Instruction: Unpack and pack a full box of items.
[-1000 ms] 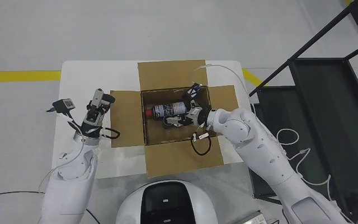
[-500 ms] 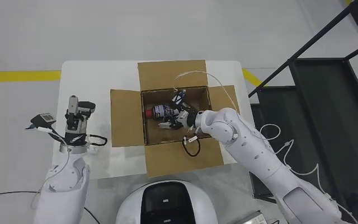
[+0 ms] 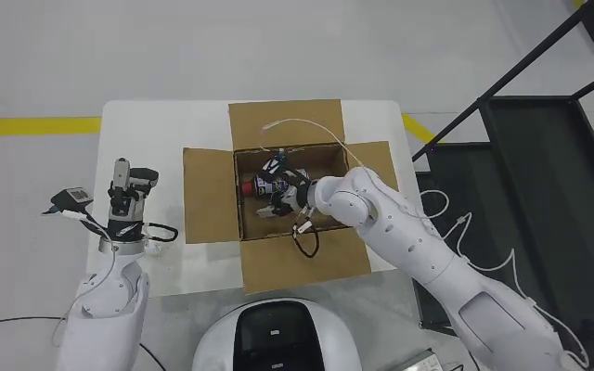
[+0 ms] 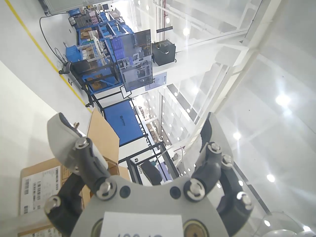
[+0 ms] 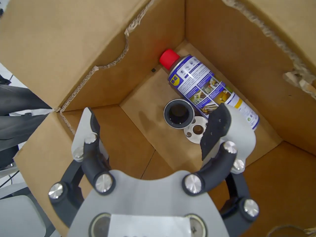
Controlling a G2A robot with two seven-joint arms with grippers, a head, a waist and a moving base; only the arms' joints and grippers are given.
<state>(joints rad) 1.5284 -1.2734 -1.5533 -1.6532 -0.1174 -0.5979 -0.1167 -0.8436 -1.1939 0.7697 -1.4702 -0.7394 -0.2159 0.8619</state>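
An open cardboard box (image 3: 283, 119) stands in the middle of the white table (image 3: 153, 130). On its floor lies a blue spray can (image 5: 209, 89) with a red cap, and beside it a small metal flanged fitting (image 5: 179, 113). My right gripper (image 5: 153, 124) hangs open inside the box, just above the fitting and the can, holding nothing. From above, that right gripper (image 3: 278, 192) covers part of the spray can (image 3: 252, 185). My left gripper (image 3: 130, 176) is to the left of the box over the table's edge, pointing upward, open and empty (image 4: 135, 131).
The box's four flaps are folded out flat, one of them (image 3: 209, 195) lying toward my left arm. A black metal frame (image 3: 520, 130) stands to the right of the table. A yellow line (image 3: 46, 124) runs along the floor at the left.
My right gripper has slid leftward inside the box, toward the can's capped end. My left arm pulled away from the box a second ago and has held still since.
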